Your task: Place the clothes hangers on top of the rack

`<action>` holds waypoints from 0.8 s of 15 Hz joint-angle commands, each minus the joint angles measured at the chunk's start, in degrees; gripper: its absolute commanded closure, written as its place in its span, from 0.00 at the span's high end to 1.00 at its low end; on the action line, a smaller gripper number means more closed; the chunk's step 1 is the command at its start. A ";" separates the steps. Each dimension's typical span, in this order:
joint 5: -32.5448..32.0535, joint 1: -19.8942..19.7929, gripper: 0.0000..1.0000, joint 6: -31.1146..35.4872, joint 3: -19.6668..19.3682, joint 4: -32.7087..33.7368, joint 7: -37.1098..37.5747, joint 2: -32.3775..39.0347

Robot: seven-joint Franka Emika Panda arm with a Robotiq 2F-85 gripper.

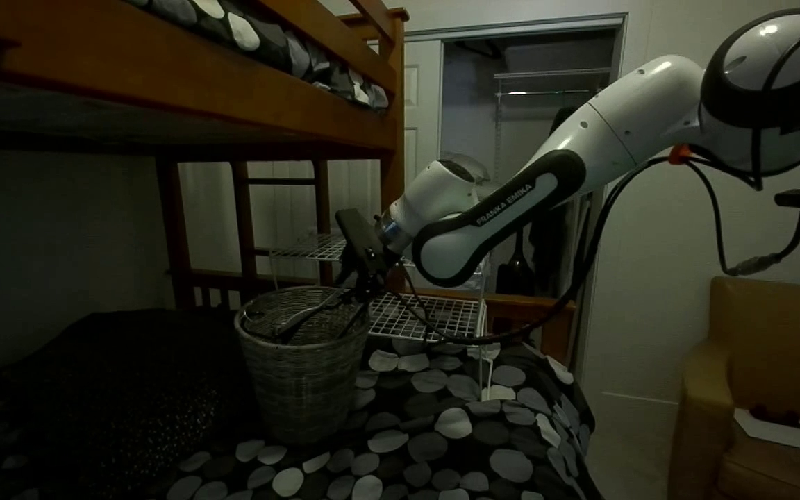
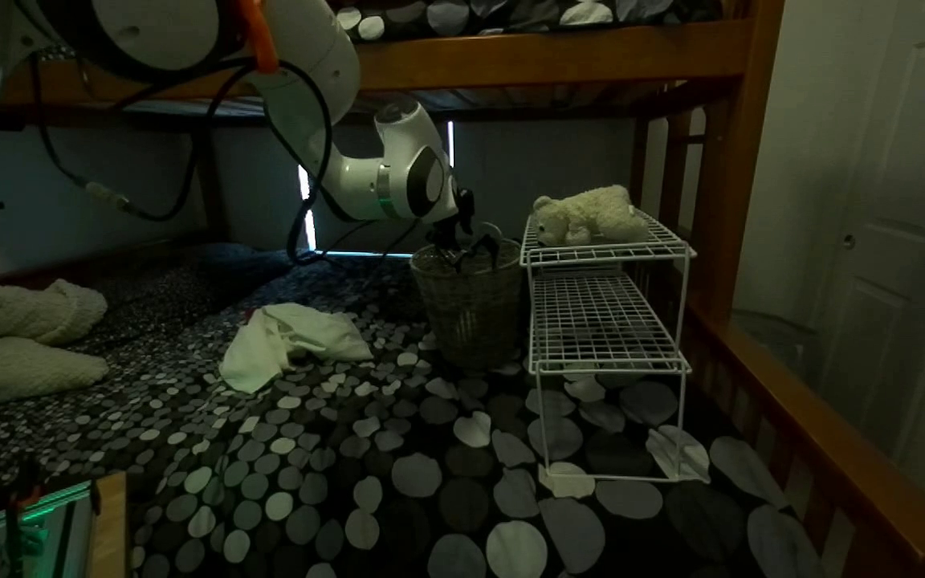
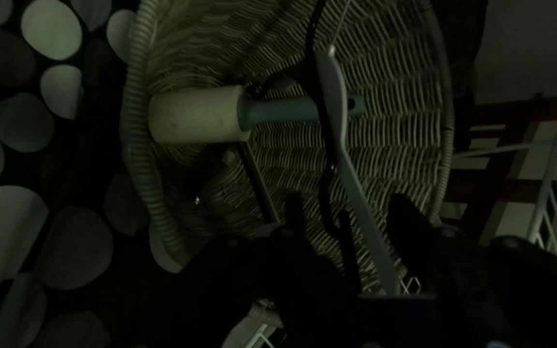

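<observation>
Hanging at the mouth of a round wicker basket, the end effector tilts downward with its two dark fingers spread apart. The clothes hangers, one grey and one dark, lie in the basket and run between those fingers in the wrist view; in this dim light I cannot tell whether they touch. A pale cylinder with a teal handle lies in there too.

In an exterior view, the basket's right rim is just beside the left edge of the white wire rack, right of centre, with little gap showing. A cream plush bear lies on the rack's top tier, mesh visible along the front edge. An upper bunk rail crosses the top of the frame above the robot's white wrist; a wooden side rail slants through the lower right.

Basket and rack stand on the worktop, a bed with a dark cover spotted grey and white. A pale cloth is crumpled left of centre. In an exterior view, a tan armchair sits at lower right.
</observation>
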 commanded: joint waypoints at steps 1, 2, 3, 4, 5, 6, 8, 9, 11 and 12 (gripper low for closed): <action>4.72 -8.91 0.19 -6.19 9.82 -0.62 -6.67 1.39; 5.28 -10.29 0.12 -7.63 10.82 -0.75 -7.13 0.84; 5.85 -11.65 0.04 -8.61 11.81 -0.96 -7.33 0.48; 6.21 -12.78 0.01 -9.87 12.58 -0.87 -7.53 0.30; 6.61 -14.07 0.00 -11.12 13.56 -1.01 -7.92 0.19; 6.60 -14.74 0.32 -11.70 14.02 -1.01 -8.00 0.30; 5.21 -16.24 0.28 -8.82 15.17 -1.83 -9.12 -0.22; 16.10 -10.91 0.33 -5.47 8.50 -2.92 -15.96 -5.23; 23.31 -7.59 0.23 -5.20 5.77 -1.02 -21.65 -4.40; 14.89 -11.80 0.30 -5.17 10.17 -0.79 -16.31 -2.18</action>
